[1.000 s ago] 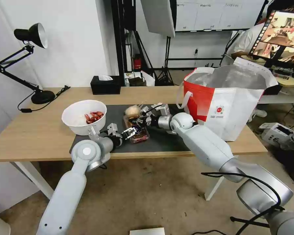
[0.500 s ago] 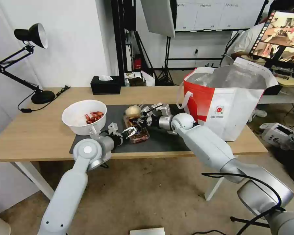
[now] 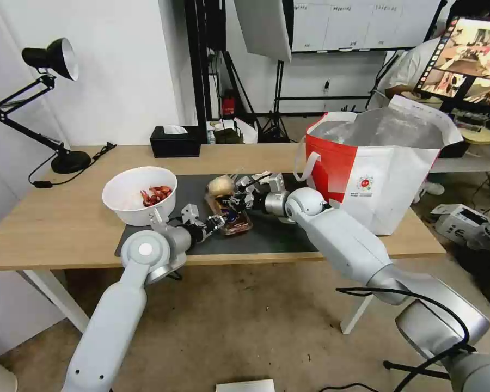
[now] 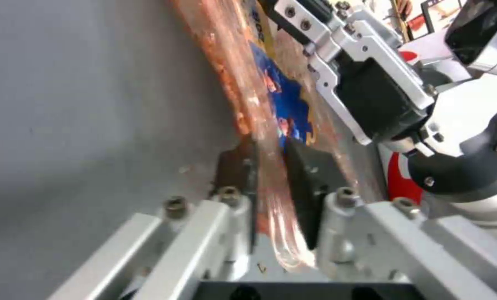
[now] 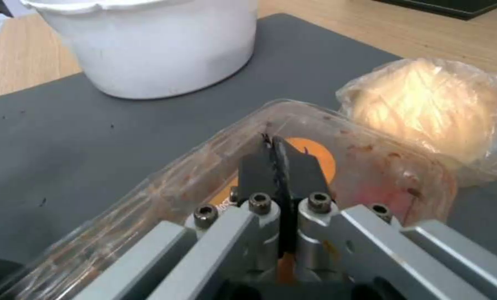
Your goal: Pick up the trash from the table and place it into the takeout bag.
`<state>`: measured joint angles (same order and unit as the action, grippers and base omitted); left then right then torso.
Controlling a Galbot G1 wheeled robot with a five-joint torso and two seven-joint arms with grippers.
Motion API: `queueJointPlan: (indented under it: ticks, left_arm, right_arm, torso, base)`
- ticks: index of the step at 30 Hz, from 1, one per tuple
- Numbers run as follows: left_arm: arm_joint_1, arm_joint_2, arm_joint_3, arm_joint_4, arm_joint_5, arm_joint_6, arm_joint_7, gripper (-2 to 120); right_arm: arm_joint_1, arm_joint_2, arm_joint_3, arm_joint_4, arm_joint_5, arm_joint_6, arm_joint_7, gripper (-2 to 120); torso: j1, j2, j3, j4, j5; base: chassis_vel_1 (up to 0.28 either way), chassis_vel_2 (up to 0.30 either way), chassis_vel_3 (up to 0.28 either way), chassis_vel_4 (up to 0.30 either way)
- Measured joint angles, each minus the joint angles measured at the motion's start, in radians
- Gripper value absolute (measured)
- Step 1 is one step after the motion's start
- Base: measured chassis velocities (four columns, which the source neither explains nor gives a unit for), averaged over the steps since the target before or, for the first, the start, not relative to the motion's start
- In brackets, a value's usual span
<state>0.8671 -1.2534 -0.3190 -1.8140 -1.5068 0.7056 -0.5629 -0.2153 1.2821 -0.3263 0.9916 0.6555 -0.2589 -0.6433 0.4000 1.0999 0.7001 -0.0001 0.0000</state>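
On the mat — clear tray | left claw clamped on near rim | right claw shut over the middle

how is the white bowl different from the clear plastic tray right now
The white bowl is opaque, round and deep; the clear plastic tray is see-through, shallow and smeared red. The bowl stands free on the dark mat, while the tray is pinched by the left gripper at one edge and the right gripper is shut over its middle. Both hold red scraps.
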Motion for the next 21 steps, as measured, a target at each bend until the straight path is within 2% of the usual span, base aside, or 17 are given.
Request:
queueJointPlan:
  ticks: [2,4,8,14,15,16,18,20,21]
  left_arm:
    - [0.001,0.000,-0.001,0.000,0.000,0.000,0.000,11]
    - [0.003,0.002,-0.003,-0.001,0.001,-0.001,0.000,0]
    - [0.005,0.003,-0.004,-0.003,0.001,-0.002,0.000,0]
    - [0.012,0.004,-0.011,-0.020,0.001,-0.004,0.005,0]
    - [0.016,0.005,-0.015,-0.029,0.001,-0.005,0.006,0]
    - [0.016,0.005,-0.015,-0.029,0.001,-0.005,0.006,0]
    - [0.025,0.005,-0.019,-0.041,0.001,-0.009,0.009,0]
    - [0.027,0.005,-0.020,-0.044,0.001,-0.012,0.010,0]
    - [0.030,0.005,-0.023,-0.051,0.001,-0.017,0.012,0]
  right_arm:
    - [0.000,0.000,0.000,0.000,0.001,0.000,0.000,0]
    - [0.000,0.000,0.000,0.002,0.008,0.000,0.003,0]
    - [-0.002,-0.002,0.004,0.009,0.021,0.000,0.008,0]
    - [-0.027,-0.028,0.045,0.083,0.100,0.026,0.059,0]
    - [-0.051,-0.044,0.066,0.138,0.145,0.048,0.113,0]
    - [-0.051,-0.044,0.066,0.138,0.145,0.048,0.113,0]
    - [-0.105,-0.084,0.092,0.259,0.208,0.092,0.243,0]
    - [-0.118,-0.094,0.096,0.290,0.218,0.103,0.276,0]
    - [-0.153,-0.122,0.104,0.376,0.247,0.131,0.353,0]
  torso:
    - [0.000,0.000,0.000,0.0000,0.0000]
    - [0.000,0.000,0.000,0.0000,0.0000]
    - [0.000,0.000,0.000,0.0002,0.0000]
    - [0.000,0.000,0.000,0.0001,0.0000]
    - [0.000,0.000,0.000,0.0002,0.0000]
    - [0.000,0.000,0.000,0.0002,0.0000]
    - [0.000,0.000,0.000,0.0001,0.0001]
    - [0.000,0.000,0.000,0.0000,0.0001]
    - [0.000,0.000,0.000,-0.0001,0.0001]
  base:
    - [0.000,0.000,0.000,0.000]
    - [0.000,0.000,0.000,0.000]
    - [0.000,0.000,0.000,0.000]
    - [0.000,0.000,0.000,0.000]
    - [0.000,0.000,0.000,0.000]
    - [0.000,0.000,0.000,0.000]
    - [0.000,0.000,0.000,0.000]
    - [0.000,0.000,0.000,0.000]
    - [0.000,0.000,0.000,0.000]
